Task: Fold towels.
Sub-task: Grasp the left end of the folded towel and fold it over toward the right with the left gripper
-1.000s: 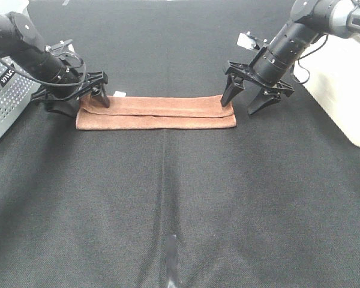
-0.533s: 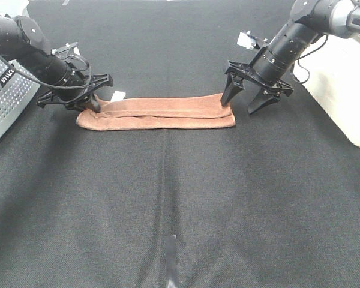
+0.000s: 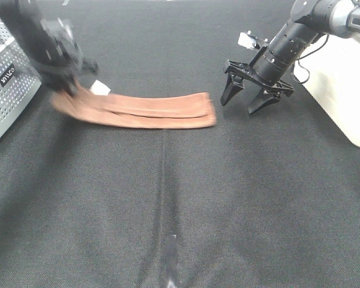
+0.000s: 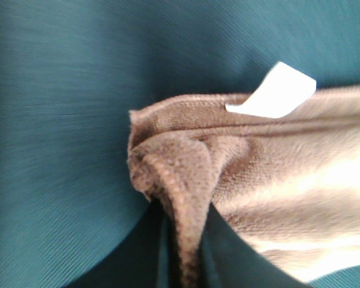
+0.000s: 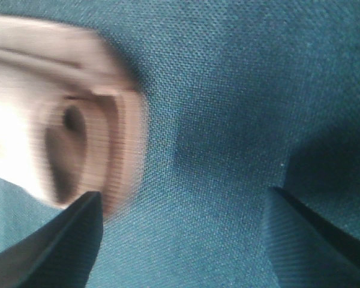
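So the big change in the last second: the left tool (image 3: 69,84) has yanked its end of the towel (image 3: 150,111) up and toward the left edge of the tabletop (image 3: 180,198), and the whole strip got dragged along with it. The overhead view is motion-blurred on that side, so it's moving fast. The far end of the towel used to sit right under the right tool (image 3: 237,107). Now it has slid clear of it and there's bare cloth-covered tabletop between them.

The left tool is clamped tight on the towel's short end. The wrist view shows a bunched ridge of fabric pinched between the two dark fingers, with the white tag (image 4: 276,91) just beside the pinch. The right tool is spread wide with nothing in it, hanging near the towel's other end but not touching.

The towel is a long, narrow folded strip in the far half of the tabletop, shifted toward the far left corner, with its held end raised off the surface.

My read is that the lengthwise fold is done and the end-to-end fold is just starting. With nothing pinning the free end, though, the strip slides instead of folding over, and the layers might skew.
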Controlling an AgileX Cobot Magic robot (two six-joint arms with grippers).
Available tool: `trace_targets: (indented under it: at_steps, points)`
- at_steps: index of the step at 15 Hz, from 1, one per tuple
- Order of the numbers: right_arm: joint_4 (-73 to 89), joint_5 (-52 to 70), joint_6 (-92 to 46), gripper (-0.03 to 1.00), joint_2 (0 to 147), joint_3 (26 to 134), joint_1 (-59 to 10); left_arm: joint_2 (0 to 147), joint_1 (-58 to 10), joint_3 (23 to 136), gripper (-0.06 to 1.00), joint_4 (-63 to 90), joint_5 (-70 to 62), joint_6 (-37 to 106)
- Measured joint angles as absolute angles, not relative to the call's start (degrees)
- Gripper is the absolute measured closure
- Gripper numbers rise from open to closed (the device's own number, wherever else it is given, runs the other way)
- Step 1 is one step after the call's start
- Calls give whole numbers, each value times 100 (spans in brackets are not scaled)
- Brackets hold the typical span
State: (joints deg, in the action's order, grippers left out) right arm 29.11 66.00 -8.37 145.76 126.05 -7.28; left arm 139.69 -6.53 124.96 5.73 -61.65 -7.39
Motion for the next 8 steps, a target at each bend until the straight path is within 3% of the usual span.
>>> trace_targets:
  at_steps: [4,8]
  points:
    - [2911,6600,-819,27,14576,12605,-728,13969,-802,13138,88,974,-6629,-922]
    - [2911,6600,-819,27,14576,12605,-728,14009,-1673,13293,88,2074,-6182,-1031]
